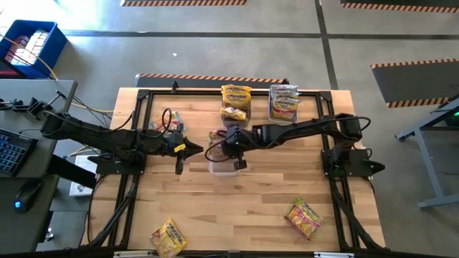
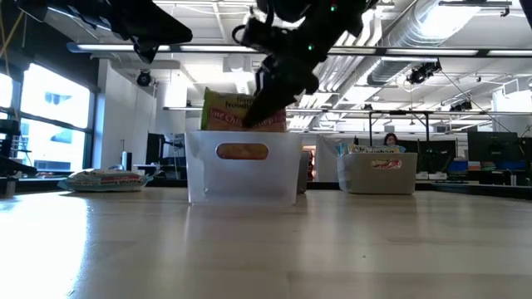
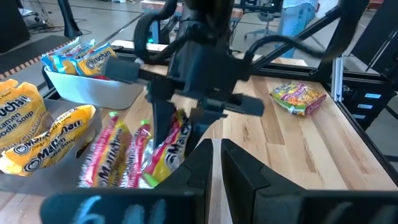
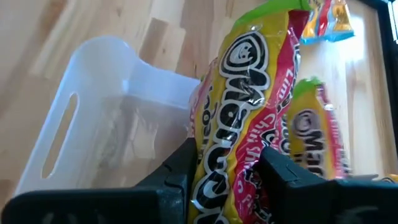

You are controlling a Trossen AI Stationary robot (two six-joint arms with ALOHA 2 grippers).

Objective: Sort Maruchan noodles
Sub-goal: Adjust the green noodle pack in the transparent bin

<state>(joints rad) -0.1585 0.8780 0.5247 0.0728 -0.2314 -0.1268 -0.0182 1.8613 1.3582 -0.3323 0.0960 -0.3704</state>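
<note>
A clear plastic bin stands mid-table with pink-and-green Maruchan packets upright in it. My right gripper is over the bin, slanting down, part open around one more pink, yellow and green packet. That packet sticks up above the bin's rim. A second packet stands right beside it. My left gripper waits just left of the bin, shut and holding nothing. My right gripper has the packet between its two fingers at the end nearest the wrist, its printed face toward the wrist camera. The fingers slant down from the table's right and lie along the packet. Its lower end reaches into the bin among the other packets.
At the far edge lie yellow packets and a bin of packets. Two loose packets lie near the front edge, one left and one right. The black frame borders the table.
</note>
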